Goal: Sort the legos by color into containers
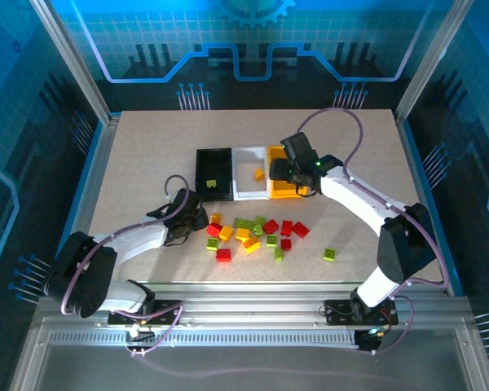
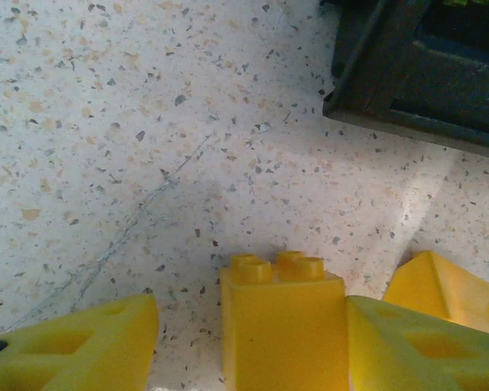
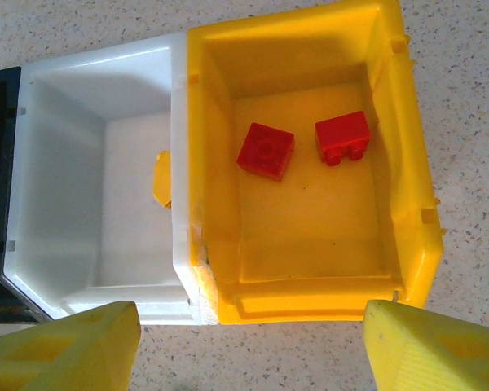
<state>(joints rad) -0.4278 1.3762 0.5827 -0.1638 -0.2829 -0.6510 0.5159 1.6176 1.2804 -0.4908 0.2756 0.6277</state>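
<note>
On the speckled surface (image 1: 147, 163) in front of the arms, we see three matching open bins in a row touching side by side: the black bin (image 1: 213, 173) on the left, the white bin (image 3: 90, 65) in the middle and the yellow bin (image 3: 411, 204) on the right. Over the yellow bin hangs the right hand (image 3: 251, 316), its yellow fingers spread wide with nothing between them. The left hand (image 2: 248, 314) is low over the surface near the black bin, drawn in narrow around a yellow brick (image 2: 283, 326); one finger touches the brick, and we see a gap at the other. Most of the legos (image 1: 253, 232) lie loose just in front of the bins: tiny studded squares in red, yellow-orange and lime green, scattered close together, with one green brick (image 1: 330, 255) apart on the right. Two red bricks (image 3: 265, 151) lie in the yellow bin, a yellow-orange brick (image 3: 161, 179) is against the white bin's wall, and a lime piece (image 1: 211, 184) lies in the black bin.
</note>
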